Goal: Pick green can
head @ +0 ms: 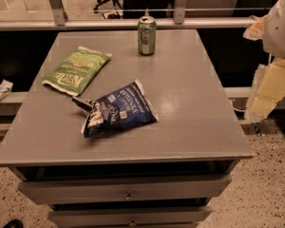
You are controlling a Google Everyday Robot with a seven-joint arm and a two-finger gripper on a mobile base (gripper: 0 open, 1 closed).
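Observation:
The green can (147, 35) stands upright near the far edge of the grey table (190, 127), a little right of the middle. It has a green body with pale markings and a silver top. My gripper (268, 91) hangs off the table's right side, beyond the edge and well to the right of the can. It holds nothing that I can see.
A flat green chip bag (76, 70) lies at the far left of the table. A crumpled blue chip bag (118, 109) lies in the middle. Drawers (128, 190) run along the front. A rail (109, 23) and glass stand behind the table.

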